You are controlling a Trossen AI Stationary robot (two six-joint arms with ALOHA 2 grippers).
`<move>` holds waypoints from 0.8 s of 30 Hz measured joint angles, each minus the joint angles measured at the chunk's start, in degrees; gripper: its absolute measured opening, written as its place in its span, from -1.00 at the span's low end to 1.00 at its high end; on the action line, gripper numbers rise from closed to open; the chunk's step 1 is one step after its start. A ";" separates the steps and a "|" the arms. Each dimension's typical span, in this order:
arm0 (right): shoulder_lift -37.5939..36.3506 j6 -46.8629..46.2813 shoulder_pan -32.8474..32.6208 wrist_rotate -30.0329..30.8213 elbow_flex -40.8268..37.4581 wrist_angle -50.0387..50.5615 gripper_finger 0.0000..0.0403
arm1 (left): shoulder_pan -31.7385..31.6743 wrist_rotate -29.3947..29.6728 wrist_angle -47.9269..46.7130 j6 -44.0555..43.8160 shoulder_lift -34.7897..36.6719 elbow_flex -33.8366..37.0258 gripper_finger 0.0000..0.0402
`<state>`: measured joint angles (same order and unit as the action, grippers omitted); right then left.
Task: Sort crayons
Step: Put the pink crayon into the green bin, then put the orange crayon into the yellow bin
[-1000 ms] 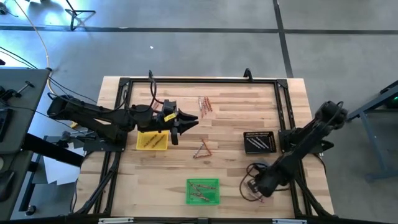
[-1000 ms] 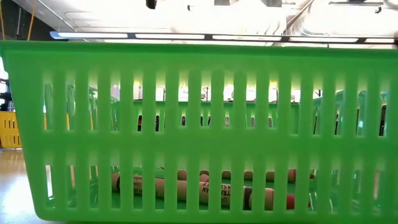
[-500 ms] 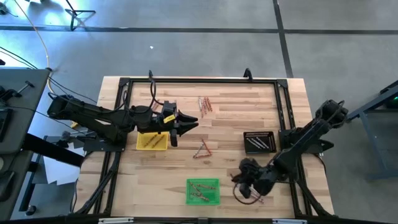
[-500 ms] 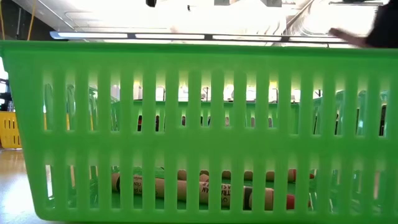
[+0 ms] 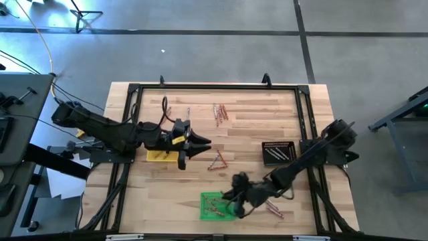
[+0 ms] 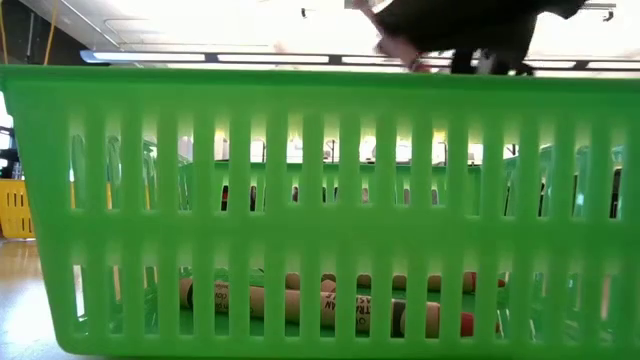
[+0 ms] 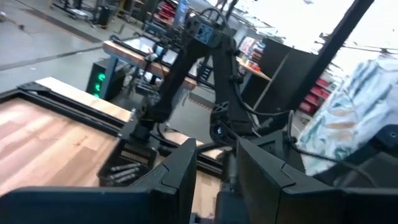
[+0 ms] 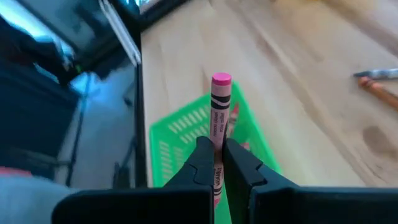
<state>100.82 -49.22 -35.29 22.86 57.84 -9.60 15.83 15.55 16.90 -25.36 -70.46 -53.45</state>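
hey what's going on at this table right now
The robot is sorting crayons into trays. Its right claw is shut on a pink-tipped crayon and sits at the green tray, which already holds several crayons. The left claw hovers near the yellow tray, holding nothing visible. Loose crayons lie mid-table, and a black tray sits to the right.

Dark jointed arms, black fingers, yellow tag

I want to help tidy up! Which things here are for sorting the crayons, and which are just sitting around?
For the job:
pink crayon pinched in the right gripper
green tray with crayons inside
loose crayons on the table
yellow tray
black tray
left gripper, open, by the yellow tray

Just sitting around:
wooden table
black frame around the table
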 joint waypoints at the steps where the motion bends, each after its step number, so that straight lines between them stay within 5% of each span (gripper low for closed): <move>1: 1.72 0.41 0.36 -1.32 1.70 0.95 -1.00 | 0.43 0.00 -0.37 0.02 0.00 0.00 -0.49; 9: 10.34 -1.27 1.21 -3.87 14.22 12.93 -0.95 | 3.19 -0.02 -1.69 1.25 0.55 0.03 -0.49; 24: 10.94 -5.45 2.72 -7.01 26.02 34.10 -0.52 | 5.26 -6.55 -6.79 2.97 4.58 0.02 -0.49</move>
<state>111.77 -54.68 -32.57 15.85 83.87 24.50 21.09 9.00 10.11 -22.39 -65.87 -53.43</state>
